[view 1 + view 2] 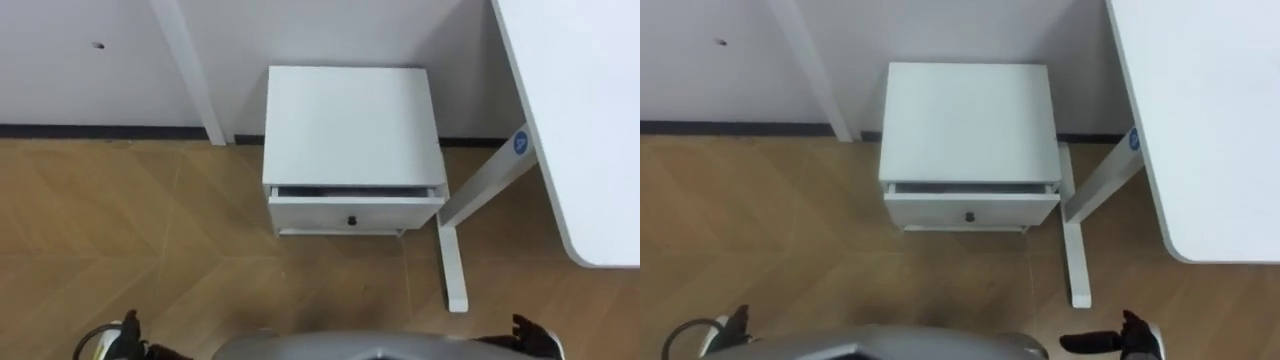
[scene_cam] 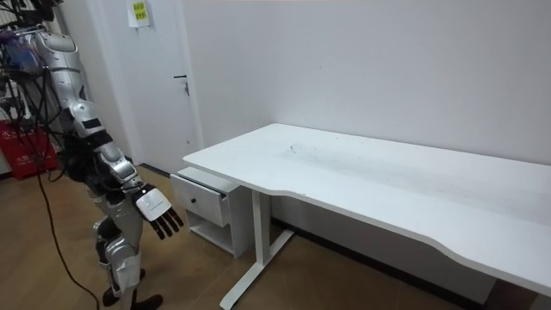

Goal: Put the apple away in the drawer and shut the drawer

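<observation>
Hanging low at the robot's side in the room view, the right robot hand [image 2: 156, 207] is showing its dark fingers [image 2: 170, 224] straight and slightly spread, holding nothing. The left robot hand [image 1: 116, 338] is peeking in at the lower left edge of the eye views, and I cannot tell whether it is carrying anything.

Moving outward, the robot is standing on the herringbone wooden floor [image 1: 150, 230], a little way back from the small white box-shaped cabinet [image 1: 350, 120] and facing its front. The cabinet's white drawer [image 1: 310, 212], with its small dark round knob [image 1: 351, 220], is sitting pulled out by only a slit, leaving a narrow dark gap under the top. I cannot tell whether the apple is lying inside, because the gap is too thin and dark. The broad white table [image 1: 580, 120] is standing just beside the cabinet on the robot's right, and its white leg [image 1: 452, 260] is planted near the cabinet's front corner.

I am judging that the closing step is the one in hand, with the approach not yet made. The next move is calling for the robot to come closer and bend. It should bring the empty right robot hand flat against the drawer front, clear of the table leg, and push straight in until the gap is gone.
</observation>
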Robot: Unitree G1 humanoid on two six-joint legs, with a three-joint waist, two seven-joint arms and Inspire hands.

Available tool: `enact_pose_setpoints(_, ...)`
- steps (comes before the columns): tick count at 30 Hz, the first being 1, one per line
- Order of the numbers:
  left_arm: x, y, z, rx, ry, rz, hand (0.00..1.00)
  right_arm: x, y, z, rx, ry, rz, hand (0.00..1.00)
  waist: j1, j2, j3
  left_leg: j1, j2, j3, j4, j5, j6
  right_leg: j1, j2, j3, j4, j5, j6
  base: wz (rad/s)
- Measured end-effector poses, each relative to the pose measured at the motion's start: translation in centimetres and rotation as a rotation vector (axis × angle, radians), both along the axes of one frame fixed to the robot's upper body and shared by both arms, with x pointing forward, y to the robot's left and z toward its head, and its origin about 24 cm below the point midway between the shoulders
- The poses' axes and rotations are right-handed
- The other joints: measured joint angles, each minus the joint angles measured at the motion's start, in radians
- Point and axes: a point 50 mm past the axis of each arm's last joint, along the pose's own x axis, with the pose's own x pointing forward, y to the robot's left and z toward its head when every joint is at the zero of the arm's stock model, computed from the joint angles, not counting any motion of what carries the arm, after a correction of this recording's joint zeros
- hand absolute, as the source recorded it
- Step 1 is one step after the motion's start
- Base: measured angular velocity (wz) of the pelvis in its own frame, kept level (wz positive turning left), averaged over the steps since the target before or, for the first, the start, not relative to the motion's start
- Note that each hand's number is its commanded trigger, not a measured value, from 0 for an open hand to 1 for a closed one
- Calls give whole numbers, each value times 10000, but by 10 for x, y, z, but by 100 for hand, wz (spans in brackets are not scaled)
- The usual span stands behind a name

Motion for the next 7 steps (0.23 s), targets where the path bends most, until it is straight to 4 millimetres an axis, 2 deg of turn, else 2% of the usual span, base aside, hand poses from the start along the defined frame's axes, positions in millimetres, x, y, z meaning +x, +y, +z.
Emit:
enact_pose_setpoints(3,-1,0,0,-29,37,-9,0,-2,2,-1,116,144,-14,0,-2,-39,50,100,-21,-1,-82,0,0,35,-7,61,-1,0,0,0)
enact_pose_setpoints(7,-2,0,0,-46,80,8,0,-4,2,-2,159,246,-45,0,-82,-60,76,267,-77,-100,-183,-1,4,170,-31,98,-1,-3,4,5)
